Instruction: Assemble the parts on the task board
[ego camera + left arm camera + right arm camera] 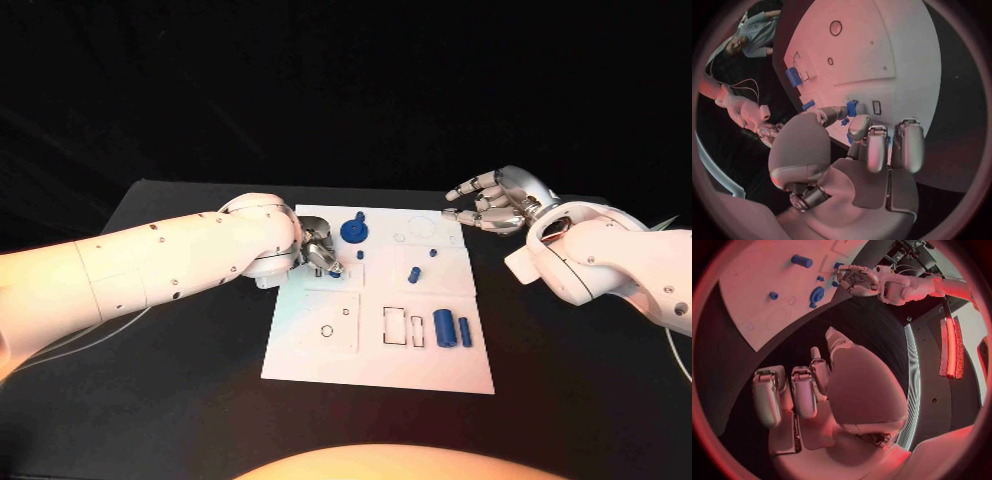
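Left hand (316,252) pinching a small blue part (335,270) over the task board's (378,368) far left; possibly slipping out. Right hand (498,200) hovering spread, far right.

Black table (159,400), matte top, far edge running straight across under the dark. Near left corner out of frame, far left corner visible. Pitch-black backdrop (346,80) behind the far edge, no wall detail, no windows readable. Faint folds or streaks in the backdrop, too dim to say more. Reddish-pink light over the whole scene, strongest in the wrist views. In the right wrist view: a glowing red vertical light strip (951,347) off to the side of the table, beside it a thin pale curved band (912,385), dark panels in between. Floor not discernible.
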